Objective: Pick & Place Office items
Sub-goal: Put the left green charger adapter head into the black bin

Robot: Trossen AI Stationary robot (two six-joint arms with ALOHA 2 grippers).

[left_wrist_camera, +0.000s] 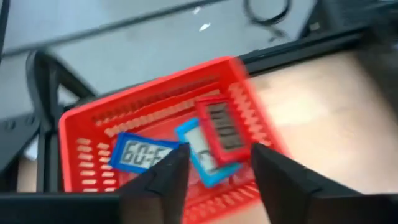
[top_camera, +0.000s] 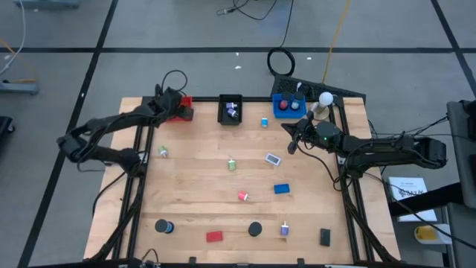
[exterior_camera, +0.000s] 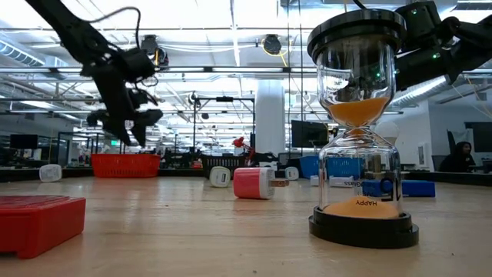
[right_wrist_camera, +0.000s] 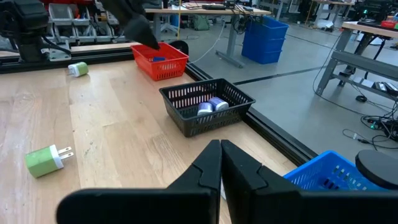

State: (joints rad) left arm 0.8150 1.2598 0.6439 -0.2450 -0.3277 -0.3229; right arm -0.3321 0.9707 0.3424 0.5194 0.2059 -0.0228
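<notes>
Small office items lie scattered on the wooden table: a green plug [top_camera: 232,164], a white-blue timer [top_camera: 273,158], a blue block [top_camera: 281,189], a red plug [top_camera: 243,196], two hourglasses and a red block [top_camera: 214,237]. My left gripper [left_wrist_camera: 219,152] hangs open over the red tray [left_wrist_camera: 93,118] at the far left. In that tray lie a blue timer [left_wrist_camera: 137,152], a light-blue timer [left_wrist_camera: 196,146] and a red timer [left_wrist_camera: 221,127]. My right gripper [right_wrist_camera: 221,146] is shut and holds nothing, hovering near the blue tray [top_camera: 288,106].
The black tray [right_wrist_camera: 208,106] at the far edge holds purple pieces. A white ball lamp [top_camera: 325,98] stands beside the blue tray. An hourglass [exterior_camera: 357,123] stands close to the low camera. A black frame runs around the table's sides. Bare wood lies mid-table.
</notes>
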